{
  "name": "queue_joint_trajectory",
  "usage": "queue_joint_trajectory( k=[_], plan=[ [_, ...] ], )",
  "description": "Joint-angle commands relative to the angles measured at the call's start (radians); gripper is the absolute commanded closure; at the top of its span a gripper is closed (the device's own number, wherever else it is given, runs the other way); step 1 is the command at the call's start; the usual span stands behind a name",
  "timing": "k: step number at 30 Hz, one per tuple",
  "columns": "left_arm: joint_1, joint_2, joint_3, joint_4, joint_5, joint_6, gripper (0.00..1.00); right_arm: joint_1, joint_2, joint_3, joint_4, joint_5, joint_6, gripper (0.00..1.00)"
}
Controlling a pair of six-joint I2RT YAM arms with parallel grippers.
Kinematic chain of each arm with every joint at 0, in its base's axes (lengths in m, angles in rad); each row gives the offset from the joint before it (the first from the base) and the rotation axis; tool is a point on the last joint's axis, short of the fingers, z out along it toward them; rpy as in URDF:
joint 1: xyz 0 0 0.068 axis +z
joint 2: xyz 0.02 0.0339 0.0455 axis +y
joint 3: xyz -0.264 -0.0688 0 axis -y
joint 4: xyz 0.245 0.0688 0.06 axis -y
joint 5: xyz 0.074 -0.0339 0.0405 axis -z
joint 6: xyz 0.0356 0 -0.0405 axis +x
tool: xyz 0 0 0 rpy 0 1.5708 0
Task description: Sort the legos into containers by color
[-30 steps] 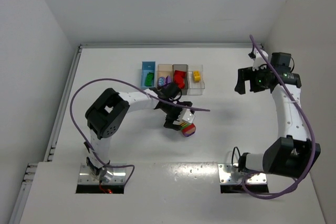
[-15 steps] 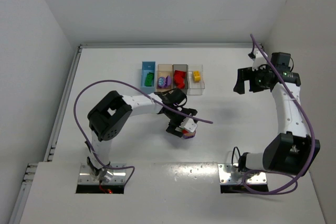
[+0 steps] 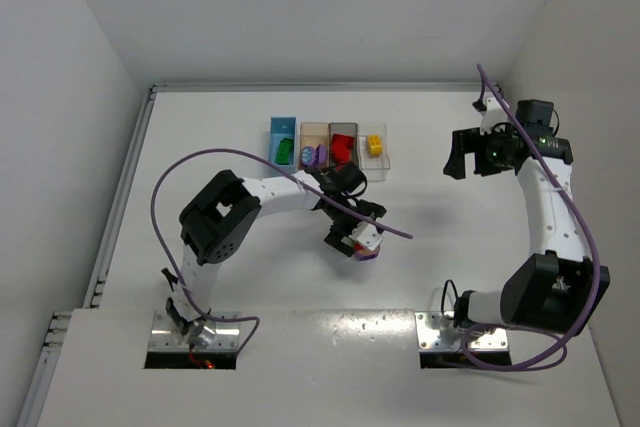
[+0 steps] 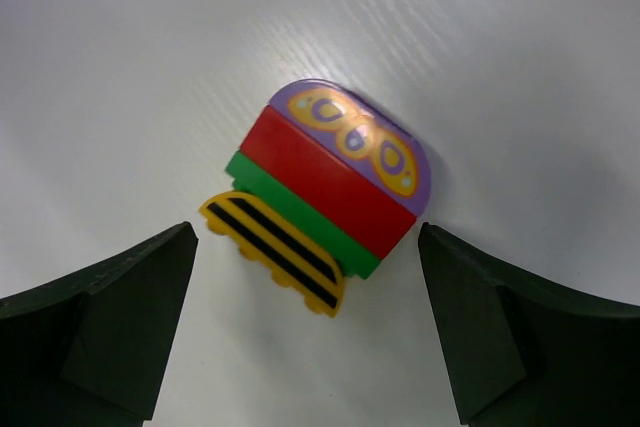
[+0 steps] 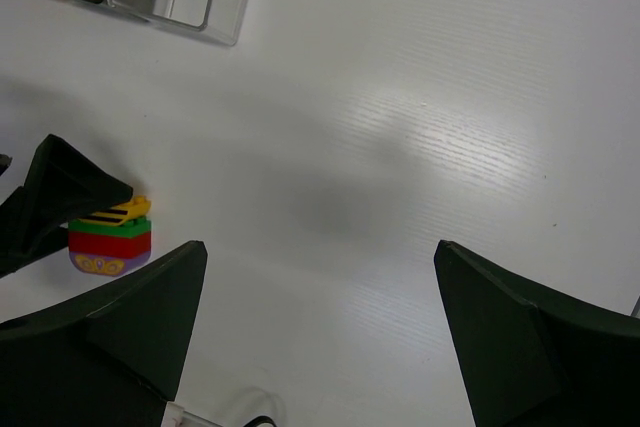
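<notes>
Seen from above, the left gripper point(image 3: 352, 235) hides most of the lego clump point(image 3: 366, 252) beneath it.

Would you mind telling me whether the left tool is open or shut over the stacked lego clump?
Open: the left tool has its fingers wide apart, flanking the lego clump without touching it.

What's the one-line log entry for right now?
left gripper: open, jaws either side of lego clump on table | right gripper: open, empty | clump: not yet gripped
</notes>
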Motion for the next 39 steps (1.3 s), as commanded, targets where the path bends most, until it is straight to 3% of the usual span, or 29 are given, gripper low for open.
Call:
queue_joint_trajectory(
  k=[1,14,17,18,20,21,23,24,26,32,33,36,37,38,39],
  plan=[
    [-0.021,0.006,-0.014,-0.055,0.052,0.09,0.0,-0.005,-0.009,0.014,0.015,-0.018,0.005,0.03],
    [-0.052,0.015,-0.024,-0.091,0.032,0.293,0.0,-0.005,-0.027,-0.014,0.015,-0.027,0.005,0.03],
    [-0.061,0.015,-0.024,-0.113,0.032,0.317,0.11,-0.005,-0.027,-0.014,0.015,-0.027,0.005,0.03],
    [-0.061,0.015,-0.024,-0.113,0.023,0.308,0.24,-0.005,-0.027,-0.014,0.015,-0.027,0.005,0.03],
    [-0.061,0.024,-0.014,-0.131,0.022,0.294,0.4,-0.005,-0.027,-0.014,0.015,-0.027,0.005,0.03],
    [-0.061,0.024,-0.004,-0.141,0.01,0.283,0.54,-0.005,-0.027,-0.014,0.015,-0.027,0.005,0.03],
    [-0.061,0.033,-0.004,-0.162,-0.005,0.283,0.7,-0.005,-0.027,-0.014,0.024,-0.027,0.005,0.03],
    [-0.061,0.033,0.006,-0.162,-0.005,0.247,0.83,-0.005,-0.027,-0.014,0.024,-0.036,0.005,0.03],
    [-0.061,0.033,0.006,-0.162,-0.005,0.211,0.91,-0.005,-0.027,-0.014,0.024,-0.049,0.005,0.03],
    [0.005,-0.005,-0.004,-0.162,0.039,0.059,0.96,0.007,0.0,-0.003,0.024,-0.136,0.016,0.06],
    [0.014,-0.02,-0.004,-0.162,0.039,0.026,0.96,0.007,0.0,-0.003,0.015,-0.174,0.016,0.06],
    [0.065,-0.051,-0.004,-0.162,0.097,-0.069,0.52,0.007,0.039,0.018,-0.056,-0.298,-0.019,0.06],
    [0.095,-0.08,-0.004,-0.144,0.136,-0.156,0.11,0.016,0.039,0.032,-0.085,-0.329,-0.047,0.06],
    [0.111,-0.099,-0.004,-0.121,0.148,-0.21,0.02,0.027,0.048,0.049,-0.182,-0.396,-0.091,0.06],
    [0.138,-0.146,-0.034,-0.051,0.163,-0.337,0.0,0.042,0.048,0.06,-0.259,-0.418,-0.259,0.07]
  ],
)
